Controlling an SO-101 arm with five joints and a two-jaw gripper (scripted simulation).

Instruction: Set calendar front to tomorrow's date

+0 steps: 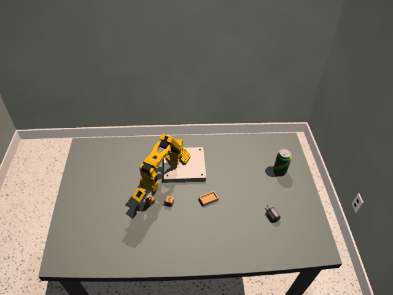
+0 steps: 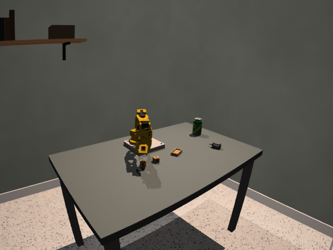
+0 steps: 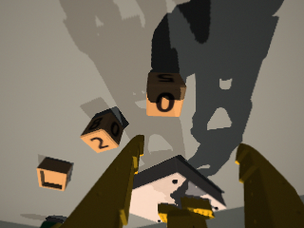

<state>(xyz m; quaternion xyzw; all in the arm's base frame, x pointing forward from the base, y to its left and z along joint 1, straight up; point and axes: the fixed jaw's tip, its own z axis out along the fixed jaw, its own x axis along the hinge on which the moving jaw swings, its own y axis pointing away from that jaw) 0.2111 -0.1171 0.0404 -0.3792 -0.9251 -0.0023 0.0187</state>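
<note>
The orange tray (image 1: pixel 208 203) (image 2: pixel 174 154) (image 3: pixel 56 164) holds neither cube. One wooden cube (image 1: pixel 169 201) (image 2: pixel 155 159) (image 3: pixel 103 130) lies left of it in the top view, with a 2 on top and an 8 and a 0 on two sides in the wrist view. The other cube (image 1: pixel 150 200) (image 2: pixel 143 163) (image 3: pixel 164 94) lies farther left, with a 0 on its lit face and a 5 on the shaded face beside it. My gripper (image 3: pixel 191 142) is open and empty. In the wrist view this second cube lies beyond the fingertips, not between them. The fingertips are unclear in the top and exterior views.
The white base plate (image 1: pixel 187 174) (image 2: pixel 159 146) (image 3: pixel 149 197) stands behind the cubes. A green can (image 1: pixel 282 163) (image 2: pixel 196 126) stands at the right rear of the table. A small dark object (image 1: pixel 273 214) (image 2: pixel 216 145) with thin prongs lies to the right of the tray.
</note>
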